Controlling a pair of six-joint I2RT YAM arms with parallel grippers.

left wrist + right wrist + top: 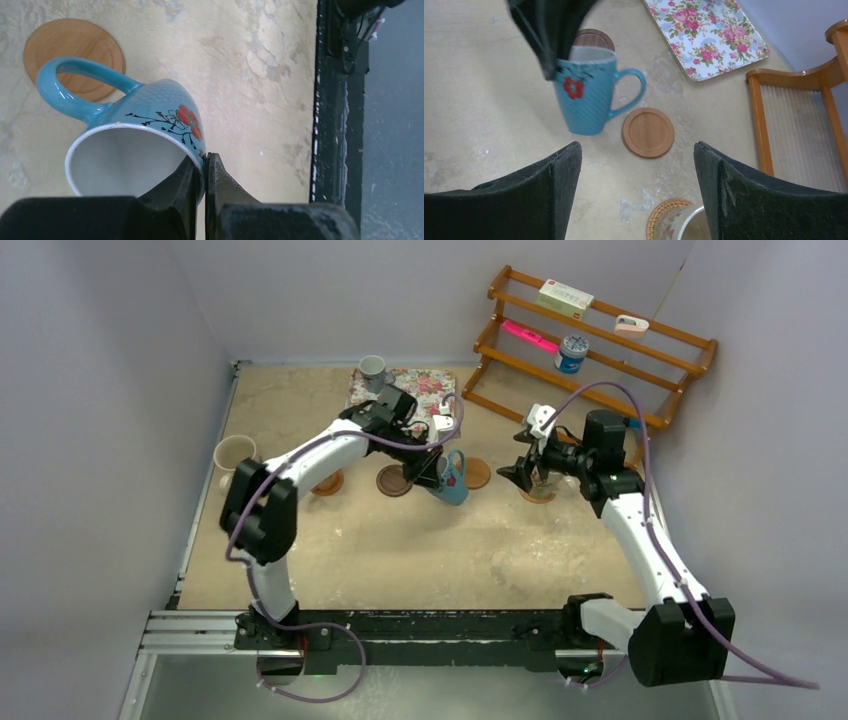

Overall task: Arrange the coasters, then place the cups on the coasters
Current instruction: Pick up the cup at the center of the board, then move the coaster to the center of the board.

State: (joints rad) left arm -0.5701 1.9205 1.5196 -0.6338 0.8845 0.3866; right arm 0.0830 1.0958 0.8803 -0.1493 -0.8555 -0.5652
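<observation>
The left arm [320, 455] is stretched forward over the tabletop [420, 550] with its elbow bent. The left gripper [205, 160] is clamped on the rim of the light blue mug [150, 105], which is tilted just beside a tan coaster [75, 45]. The right gripper [636, 147] is held wide open above a cup [679, 225] on a woven coaster [660, 210].

Light is soft and even; only a faint shadow is cast beside the light blue cup [586, 107]. Small glints are noted on its handle. Above the cup, the left gripper [551, 70] is smeared by blur.
</observation>
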